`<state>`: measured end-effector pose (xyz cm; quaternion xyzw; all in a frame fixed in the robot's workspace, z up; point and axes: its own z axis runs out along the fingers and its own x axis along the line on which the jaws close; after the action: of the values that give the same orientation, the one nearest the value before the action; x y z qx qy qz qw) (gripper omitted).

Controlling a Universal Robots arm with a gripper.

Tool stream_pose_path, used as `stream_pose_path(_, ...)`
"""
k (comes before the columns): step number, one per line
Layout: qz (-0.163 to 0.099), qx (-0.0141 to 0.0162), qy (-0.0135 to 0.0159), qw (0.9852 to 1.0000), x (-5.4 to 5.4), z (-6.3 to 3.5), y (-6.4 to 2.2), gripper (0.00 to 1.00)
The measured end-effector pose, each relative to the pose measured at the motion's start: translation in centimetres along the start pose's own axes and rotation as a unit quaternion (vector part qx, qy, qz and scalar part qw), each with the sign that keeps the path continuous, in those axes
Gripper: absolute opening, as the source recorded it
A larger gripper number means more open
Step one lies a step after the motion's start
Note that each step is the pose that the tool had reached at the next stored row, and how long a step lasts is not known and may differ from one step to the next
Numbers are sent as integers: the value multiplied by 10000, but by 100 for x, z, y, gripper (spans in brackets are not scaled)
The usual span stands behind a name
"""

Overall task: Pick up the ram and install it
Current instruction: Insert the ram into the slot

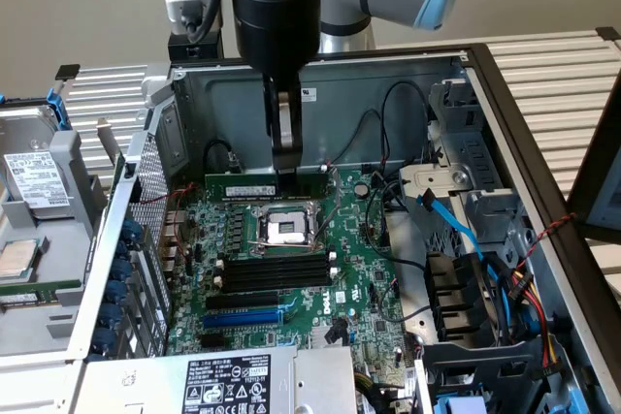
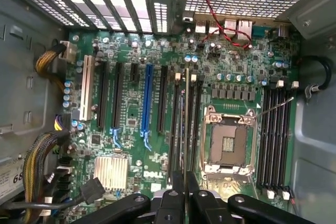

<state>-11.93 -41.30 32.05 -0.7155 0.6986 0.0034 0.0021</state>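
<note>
The gripper (image 1: 287, 160) is clenching the ram (image 1: 243, 185) at mid-length, holding it level and on edge inside the open case (image 1: 388, 84), above the motherboard (image 1: 359, 278). In the exterior view the ram is showing beyond the socket (image 1: 287, 228), in front of the case's back wall. In the wrist view the gripper (image 2: 185, 184) is gripping the ram (image 2: 186, 114) seen edge-on, lining up along the black slots (image 2: 176, 119) between the blue slot (image 2: 148, 98) and the socket (image 2: 229, 142)

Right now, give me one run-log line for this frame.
pincer: shut on ram | ram: edge-down, held above motherboard near CPU socket | black memory slots: ram not seated
</note>
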Motion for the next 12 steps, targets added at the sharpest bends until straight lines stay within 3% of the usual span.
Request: stream_pose_path(12, 137, 36, 2, 9999, -38, 185, 16, 13)
